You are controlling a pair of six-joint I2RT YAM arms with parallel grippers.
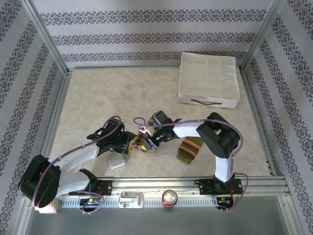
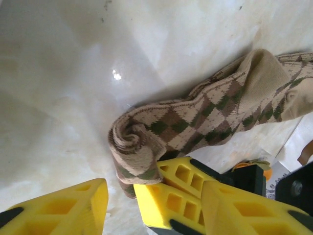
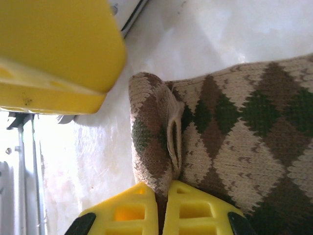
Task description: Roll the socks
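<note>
Rolling of the argyle sock (image 2: 195,112) is in hand: right end effector (image 3: 164,191) pinches its coiled end, left end effector (image 1: 129,144) stands spread alongside. Next move, by judgement: turn the coil onward.

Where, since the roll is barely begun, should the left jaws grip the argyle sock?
Probably the coiled end of the argyle sock, jaws straddling it from the side opposite the right gripper, which pinches its edge. That spiral is the thick part; the rest lies loose.
</note>
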